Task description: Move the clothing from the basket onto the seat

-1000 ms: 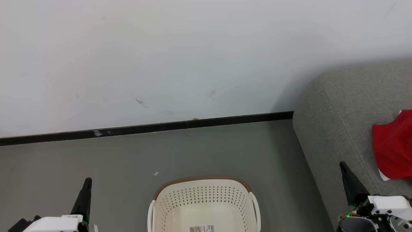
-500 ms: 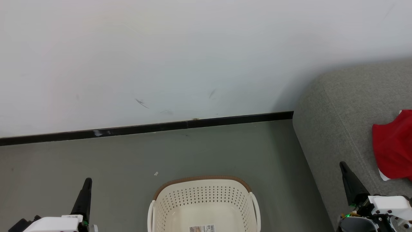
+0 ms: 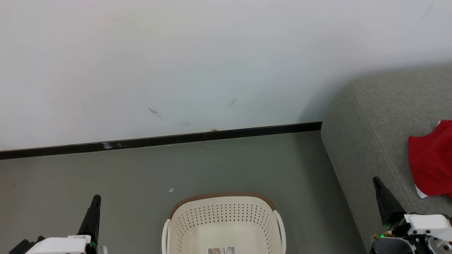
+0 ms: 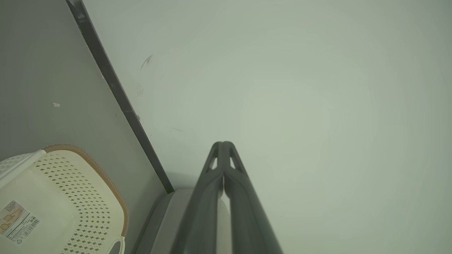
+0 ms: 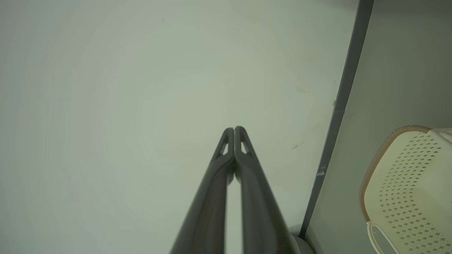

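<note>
Both your left gripper (image 4: pixel 223 144) and right gripper (image 5: pixel 234 128) sit clenched on nothing, and you have the clothing (image 3: pixel 430 158) lying on the seat (image 3: pixel 367 134) near the basket (image 3: pixel 222 215).

Brightness: soft, even room light; the white wall (image 3: pixel 212 53) is bright and evenly lit.
Shadows: a faint grey shade falls on the wall beside the sofa (image 3: pixel 370 113); the floor (image 3: pixel 106 169) darkens there too.
Head view: sharp, with the basket (image 3: pixel 222 215) holes crisp.
Wrist views: dimmer, with a greenish tint and darkened corners.
Focus: the left end effector (image 4: pixel 223 144) and right end effector (image 5: pixel 234 128) go soft near the bottom edge, close to the lens.
</note>
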Available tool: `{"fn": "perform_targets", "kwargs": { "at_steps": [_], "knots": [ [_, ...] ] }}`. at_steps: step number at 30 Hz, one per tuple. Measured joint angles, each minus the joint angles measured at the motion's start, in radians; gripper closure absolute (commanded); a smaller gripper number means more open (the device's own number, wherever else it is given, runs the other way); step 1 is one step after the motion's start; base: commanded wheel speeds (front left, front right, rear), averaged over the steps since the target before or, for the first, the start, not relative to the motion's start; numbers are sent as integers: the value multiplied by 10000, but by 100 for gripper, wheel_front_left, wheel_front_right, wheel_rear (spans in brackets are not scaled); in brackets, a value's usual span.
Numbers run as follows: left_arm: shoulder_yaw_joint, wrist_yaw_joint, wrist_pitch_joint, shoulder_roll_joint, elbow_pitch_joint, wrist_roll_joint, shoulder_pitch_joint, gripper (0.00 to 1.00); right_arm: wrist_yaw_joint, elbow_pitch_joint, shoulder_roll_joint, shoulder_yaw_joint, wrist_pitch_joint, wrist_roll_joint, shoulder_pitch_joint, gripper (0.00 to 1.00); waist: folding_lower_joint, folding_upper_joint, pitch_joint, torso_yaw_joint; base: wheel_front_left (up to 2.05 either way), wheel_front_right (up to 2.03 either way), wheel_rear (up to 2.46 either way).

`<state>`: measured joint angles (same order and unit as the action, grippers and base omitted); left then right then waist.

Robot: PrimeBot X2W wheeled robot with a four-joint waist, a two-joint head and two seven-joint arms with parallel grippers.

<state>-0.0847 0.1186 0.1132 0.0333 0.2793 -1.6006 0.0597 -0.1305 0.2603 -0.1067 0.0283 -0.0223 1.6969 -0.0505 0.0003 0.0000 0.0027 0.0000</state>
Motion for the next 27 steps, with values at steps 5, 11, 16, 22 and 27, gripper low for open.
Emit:
{"fn": "perform_targets", "kwargs": {
  "at_steps": [5, 11, 16, 22, 27],
  "knots": [
    [0, 0, 0, 0, 0, 0, 0, 100, 0, 4, 2, 15, -2, 0, 0, 100, 0, 0, 0, 0, 0, 0, 0],
    [0, 0, 0, 0, 0, 0, 0, 100, 0, 6, 4, 33, -42, 0, 0, 100, 0, 0, 0, 0, 0, 0, 0],
    [0, 0, 0, 0, -2, 0, 0, 100, 0, 6, 6, 40, -42, 0, -1, 100, 0, 0, 1, 0, 0, 0, 0],
    [0, 0, -2, 0, -2, 0, 0, 100, 0, 8, 10, 58, -42, -2, -1, 100, -1, 0, 1, 0, 0, 0, 0],
    [0, 0, 0, 0, -4, 0, 0, 100, 0, 10, 15, 73, -42, -4, -1, 100, -1, 0, 2, 0, 0, 0, 0]
  ]
}}
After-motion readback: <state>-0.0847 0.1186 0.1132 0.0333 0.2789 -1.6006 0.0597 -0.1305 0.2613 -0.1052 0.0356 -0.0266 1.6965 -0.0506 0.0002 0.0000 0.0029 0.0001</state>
